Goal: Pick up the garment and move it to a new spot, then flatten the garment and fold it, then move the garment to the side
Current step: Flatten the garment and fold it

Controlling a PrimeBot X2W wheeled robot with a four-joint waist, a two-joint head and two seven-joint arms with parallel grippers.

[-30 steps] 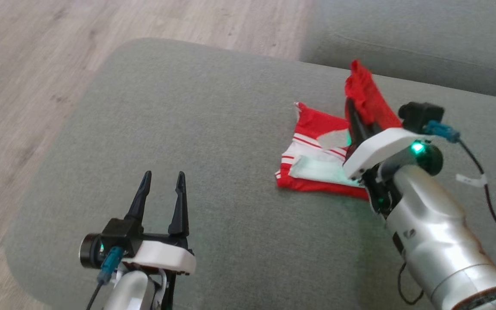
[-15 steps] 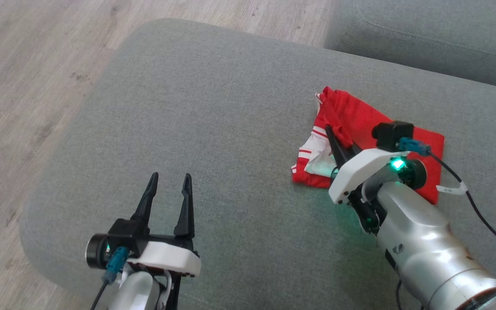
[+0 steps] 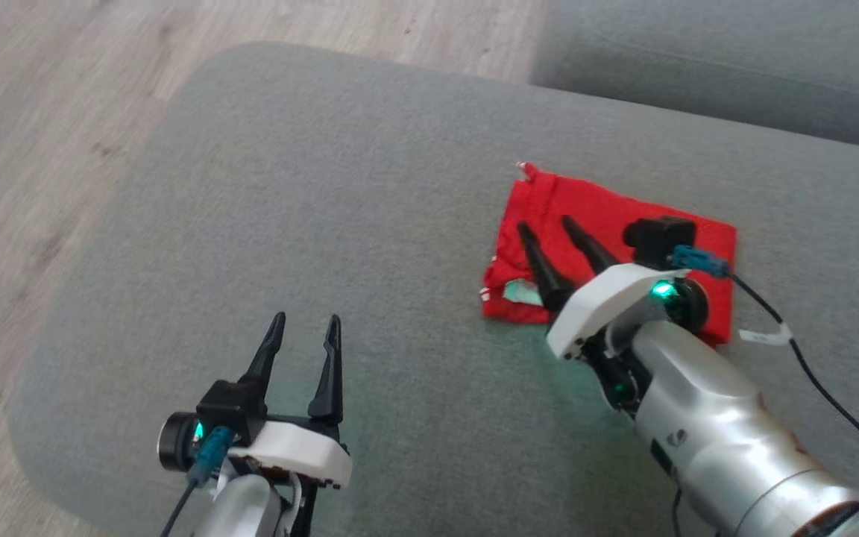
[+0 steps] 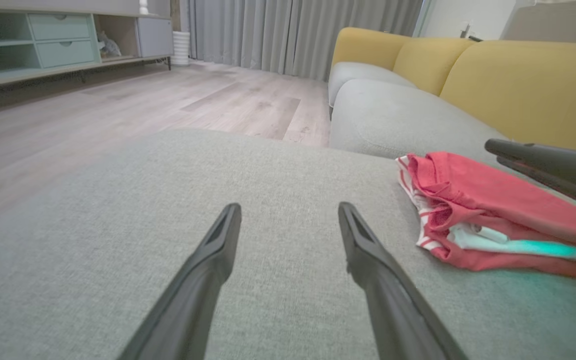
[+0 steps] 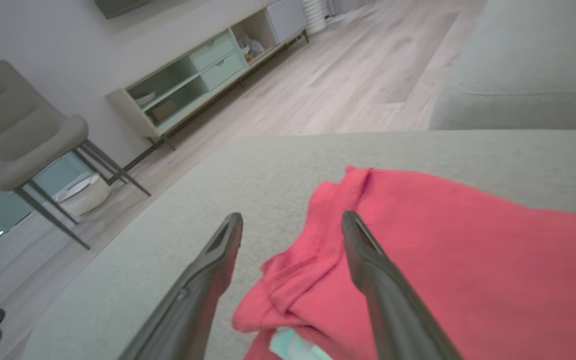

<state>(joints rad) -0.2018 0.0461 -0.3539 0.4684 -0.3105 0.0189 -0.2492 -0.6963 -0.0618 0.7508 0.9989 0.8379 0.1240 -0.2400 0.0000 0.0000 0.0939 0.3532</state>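
Observation:
The red garment with white striped trim lies folded in a flat rectangle on the grey cushion. My right gripper hovers just over the fold's left part, open, with nothing between its fingers. From the right wrist, the garment spreads under and beyond the two fingers. My left gripper stands open over bare cushion at the lower left, well clear of the cloth. The left wrist view has the garment at right, its layered edge facing me, with the right gripper's fingers above it.
The cushion's rounded edge drops to wooden floor on the left and at the far side. A second grey cushion sits behind, and yellow backrests rise beyond. A cabinet and a chair stand across the room.
My right gripper carried the raised red flap over to the left, laid it down on the rest of the garment and opened. The head camera shifted. The left arm stayed put.

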